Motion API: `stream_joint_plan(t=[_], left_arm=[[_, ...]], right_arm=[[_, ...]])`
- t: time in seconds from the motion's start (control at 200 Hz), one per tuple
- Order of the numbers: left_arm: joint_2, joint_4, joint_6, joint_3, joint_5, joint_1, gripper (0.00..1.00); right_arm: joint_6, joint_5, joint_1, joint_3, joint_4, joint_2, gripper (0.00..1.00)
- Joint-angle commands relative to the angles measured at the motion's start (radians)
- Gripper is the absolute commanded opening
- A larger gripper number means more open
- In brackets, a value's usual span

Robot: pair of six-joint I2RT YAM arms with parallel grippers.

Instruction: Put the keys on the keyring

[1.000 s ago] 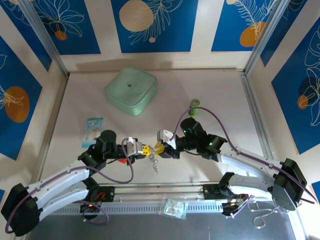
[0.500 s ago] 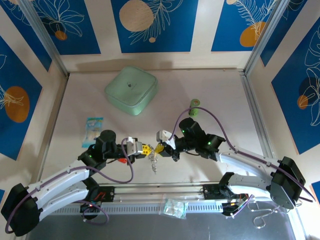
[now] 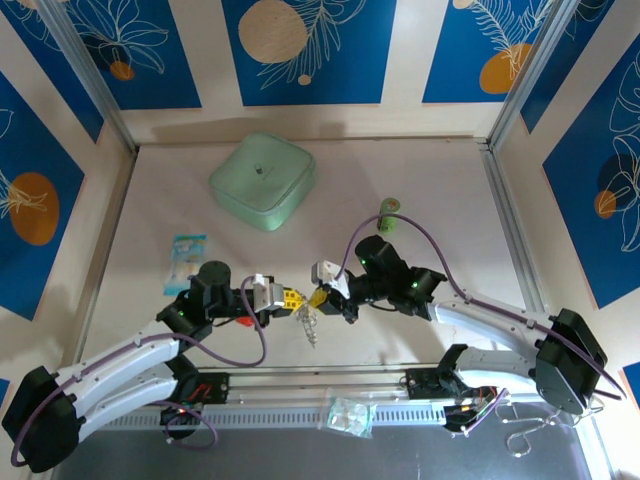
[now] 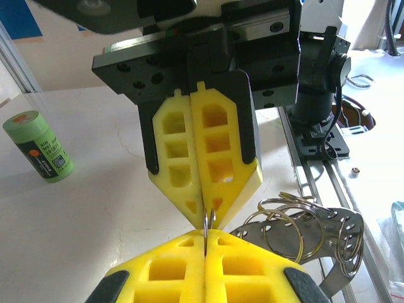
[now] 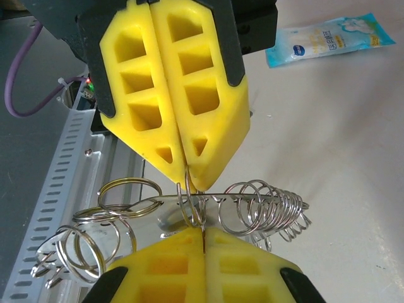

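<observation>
Near the surface's (image 3: pixel 450 200) front edge, mid-width, the left gripper (image 3: pixel 291 300) and right gripper (image 3: pixel 318 297) meet tip to tip. Both are clamped on one thin keyring (image 4: pixel 207 221) between them, and a bunch of rings (image 5: pixel 265 205) dangles beside it.

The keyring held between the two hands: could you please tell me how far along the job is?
Done: the left hand and the right hand are both shut on one thin keyring, fingertip to fingertip. In hand: that shared grip, with a bunch of spare rings dangling beside it. Left: I can make out no key on the keyring, so the threading looks not yet done.
</observation>
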Motion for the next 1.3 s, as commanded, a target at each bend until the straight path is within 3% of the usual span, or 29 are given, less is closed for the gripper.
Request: stream_joint_plan(t=[0.0, 0.16, 0.44, 0.56, 0.765, 0.815, 0.88, 1.015, 1.295], left_arm=[[-0.006, 0.081, -0.004, 0.0, 0.049, -0.009, 0.0], [-0.005, 0.088, -0.011, -0.008, 0.052, -0.009, 0.0], [-0.004, 0.101, -0.016, -0.008, 0.05, -0.009, 0.0], [-0.002, 0.113, -0.022, -0.012, 0.046, -0.009, 0.0], [-0.007, 0.116, -0.032, -0.012, 0.026, -0.009, 0.0], [-0.005, 0.112, -0.034, -0.013, 0.008, -0.009, 0.0], [-0.004, 0.093, -0.041, -0.008, -0.018, -0.009, 0.2], [-0.005, -0.056, -0.005, 0.04, -0.029, -0.009, 0.26], [-0.026, -0.233, -0.017, 0.108, -0.158, -0.01, 0.37]], right_arm=[[0.01, 0.0, 0.004, -0.002, 0.041, -0.021, 0.1], [0.01, -0.007, 0.001, -0.048, 0.107, -0.071, 0.24], [0.026, -0.039, 0.008, -0.045, 0.148, -0.047, 0.24], [0.027, -0.04, 0.01, -0.042, 0.155, -0.034, 0.2], [0.019, -0.04, 0.01, -0.031, 0.146, -0.017, 0.01], [0.005, -0.03, 0.009, -0.018, 0.117, -0.019, 0.0], [-0.017, -0.011, 0.008, -0.002, 0.08, -0.025, 0.0], [-0.08, 0.03, 0.006, 0.041, -0.026, -0.03, 0.0], [-0.191, 0.102, 0.005, 0.134, -0.193, 0.01, 0.0]])
